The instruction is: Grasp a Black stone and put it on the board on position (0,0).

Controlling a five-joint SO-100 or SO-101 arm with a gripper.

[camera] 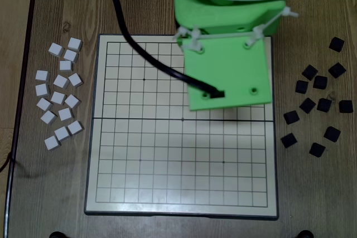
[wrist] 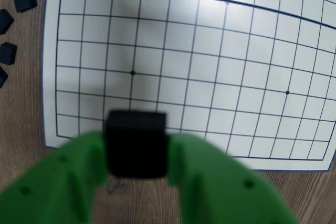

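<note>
Green gripper [wrist: 137, 156] clamps a black stone [wrist: 136, 142] between its jaws, poised near the board [wrist: 173, 51] edge in the wrist view. Good placement means centring the stone squarely over the corner crossing, lowering level, then releasing.

Wrist view: strong glare washes out the board [wrist: 210, 51] at its top edge; grid lines bow w/ fisheye; claw [wrist: 137, 145] is blurred, out of focus. Overhead view: even, soft light, sharp, faint shadow below the arm.
</note>
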